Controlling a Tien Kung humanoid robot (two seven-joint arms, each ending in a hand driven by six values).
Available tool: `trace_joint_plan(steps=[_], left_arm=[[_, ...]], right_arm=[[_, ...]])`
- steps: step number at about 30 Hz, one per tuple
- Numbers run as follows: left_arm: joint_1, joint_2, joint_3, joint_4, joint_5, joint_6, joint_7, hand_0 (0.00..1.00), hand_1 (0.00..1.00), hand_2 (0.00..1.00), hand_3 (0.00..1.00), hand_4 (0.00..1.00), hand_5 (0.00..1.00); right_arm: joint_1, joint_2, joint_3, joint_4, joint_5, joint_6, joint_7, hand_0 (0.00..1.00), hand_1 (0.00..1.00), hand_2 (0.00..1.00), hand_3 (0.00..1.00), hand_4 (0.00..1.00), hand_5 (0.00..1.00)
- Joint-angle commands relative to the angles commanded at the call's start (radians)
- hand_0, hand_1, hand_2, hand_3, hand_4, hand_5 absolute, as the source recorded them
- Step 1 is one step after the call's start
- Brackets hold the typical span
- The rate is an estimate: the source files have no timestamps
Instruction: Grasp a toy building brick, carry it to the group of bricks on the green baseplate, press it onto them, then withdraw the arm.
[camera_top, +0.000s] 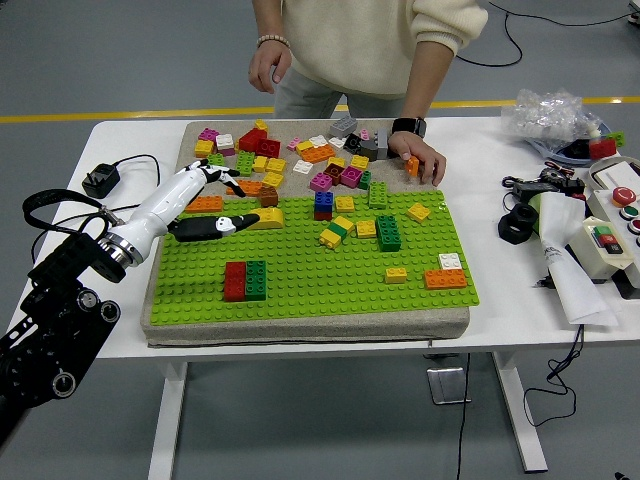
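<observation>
Over loose bricks (262, 165), left hand (200, 200) spread and empty, person's hand (418, 160) on an orange brick (413, 166)

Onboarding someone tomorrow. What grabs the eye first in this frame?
The bright green baseplate fills the table's middle, with a heap of loose coloured bricks along its far edge. The robot's white left hand reaches in at the plate's far left corner, fingers open, holding nothing. A person's hand rests on an orange brick at the heap's right end.

Glossy plastic bricks (246, 281) are seen on a studded green plastic baseplate (320, 280), laid over a coarse beige cloth pad (300, 322) on the smooth white counter (520, 290).
</observation>
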Motion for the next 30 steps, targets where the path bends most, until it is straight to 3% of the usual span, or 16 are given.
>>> trace_joint_plan(steps=[1,2,7,8,12,14,30], left_arm=[[-0.010,0.003,-0.001,0.011,-0.004,0.001,-0.001,0.998,0.839,0.785,0.659,0.966,0.643],[-0.017,0.006,-0.001,0.021,-0.008,0.002,-0.003,0.998,0.811,0.745,0.715,0.978,0.524],[-0.050,0.010,-0.009,0.075,-0.026,0.003,-0.010,0.998,0.811,0.745,0.715,0.978,0.524],[-0.053,0.010,-0.016,0.084,-0.026,0.004,-0.011,0.998,0.793,0.710,0.749,0.983,0.470],[-0.056,0.011,-0.065,0.118,-0.010,0.004,-0.013,0.998,0.793,0.710,0.749,0.983,0.470],[-0.055,0.013,-0.077,0.122,-0.006,0.004,-0.014,0.998,0.784,0.684,0.761,0.982,0.427],[-0.025,0.012,-0.162,0.130,0.034,-0.004,-0.013,0.998,0.778,0.659,0.769,0.980,0.407]], right_arm=[[0.001,0.001,-0.001,0.000,-0.001,0.000,0.000,0.790,0.703,0.751,0.714,0.907,0.550],[0.001,0.002,-0.002,0.000,-0.001,0.000,0.000,0.790,0.702,0.751,0.714,0.907,0.551],[0.008,0.004,-0.008,0.000,-0.003,-0.002,0.001,0.790,0.702,0.751,0.714,0.907,0.551],[0.008,0.004,-0.009,0.000,-0.004,-0.003,0.001,0.790,0.702,0.751,0.713,0.907,0.551],[0.008,0.005,-0.013,0.000,-0.007,-0.001,-0.004,0.790,0.702,0.751,0.713,0.907,0.551],[0.007,0.005,-0.014,0.000,-0.007,0.000,-0.005,0.789,0.702,0.750,0.713,0.907,0.552],[0.005,0.009,-0.008,0.000,0.003,-0.006,-0.014,0.789,0.702,0.750,0.713,0.907,0.553]])
